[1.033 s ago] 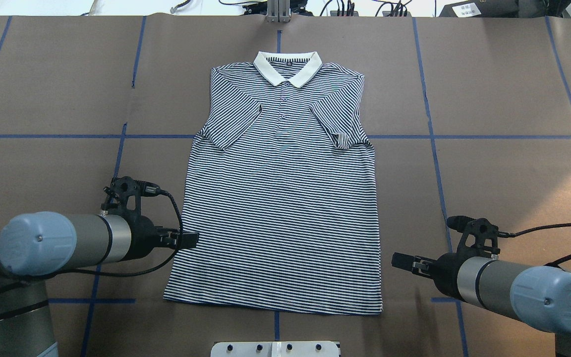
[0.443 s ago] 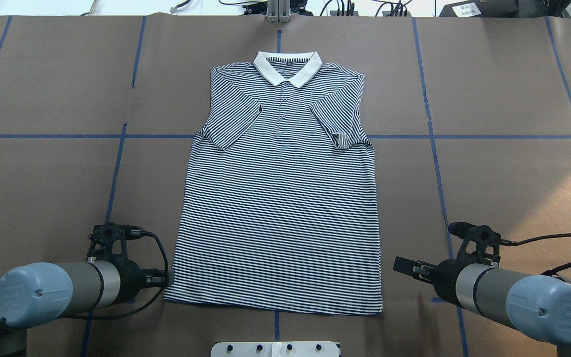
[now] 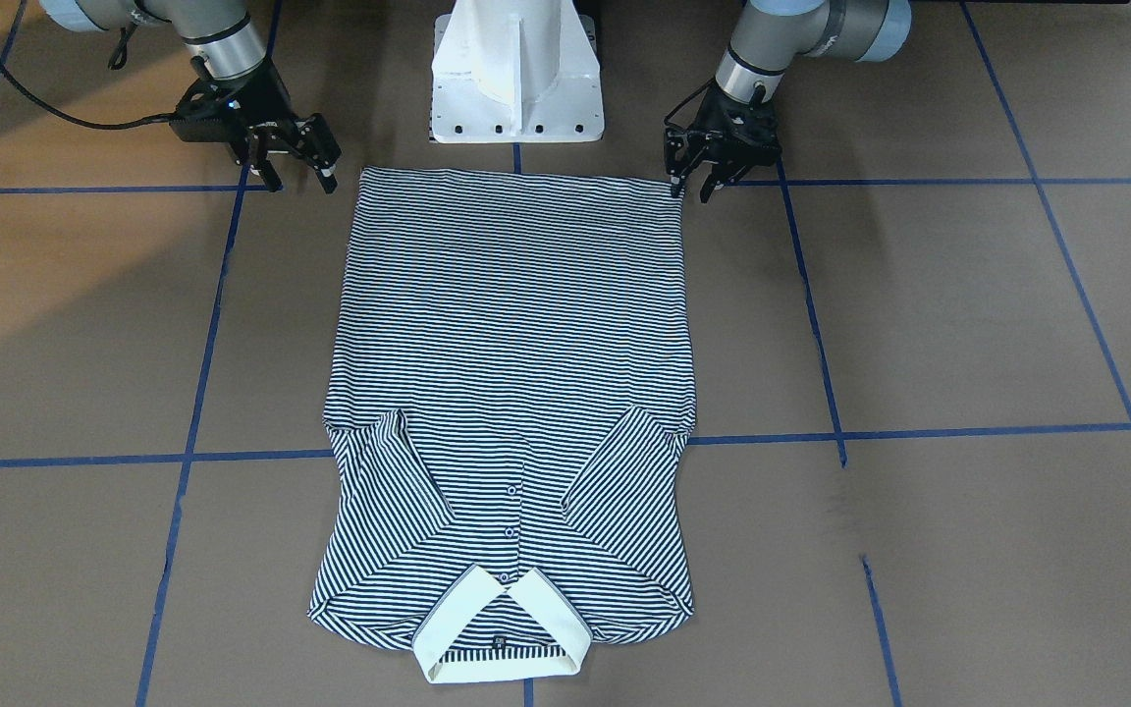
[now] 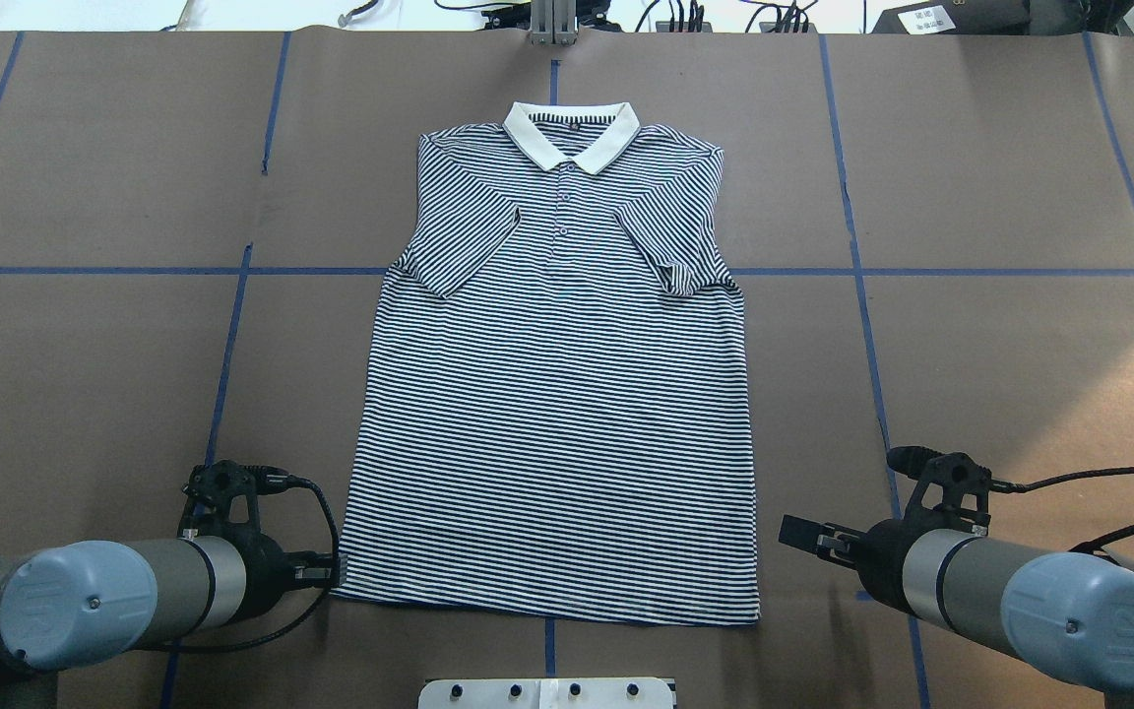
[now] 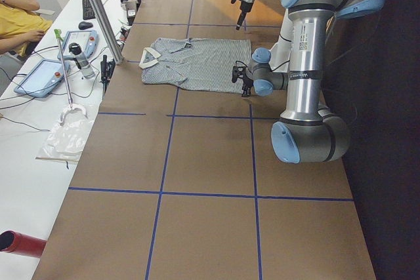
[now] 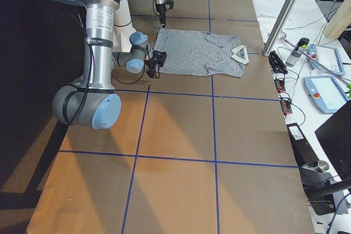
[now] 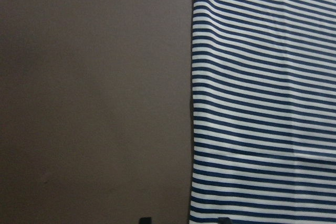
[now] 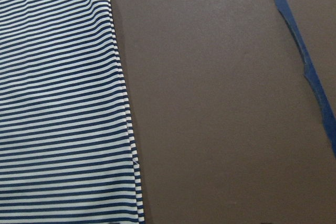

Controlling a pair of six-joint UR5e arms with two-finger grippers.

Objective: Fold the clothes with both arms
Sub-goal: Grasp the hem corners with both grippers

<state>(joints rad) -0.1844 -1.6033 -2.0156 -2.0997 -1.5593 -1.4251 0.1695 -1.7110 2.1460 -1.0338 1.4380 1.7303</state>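
The striped polo shirt (image 4: 557,394) lies flat and face up on the brown table, its cream collar (image 4: 572,133) at the far side and both sleeves folded in over the chest. My left gripper (image 4: 336,571) is open, low at the hem's left corner. In the left wrist view the shirt's edge (image 7: 191,129) runs between its fingertips (image 7: 144,220). In the front-facing view the left gripper (image 3: 693,185) stands at that same corner. My right gripper (image 4: 791,532) is open, a short gap off the hem's right corner, with bare table under it. It also shows in the front-facing view (image 3: 298,179).
Blue tape lines (image 4: 862,295) grid the table. The white pedestal base (image 3: 516,79) stands just on the near side of the hem. A metal post (image 4: 552,25) rises at the far edge. A side bench holds tablets (image 5: 46,77), with a person's arm (image 5: 20,18) beside it.
My left arm has pulled back along the shirt's left side, from mid-body down to the hem corner. The right arm shifted slightly toward the near edge. The shirt has not moved.
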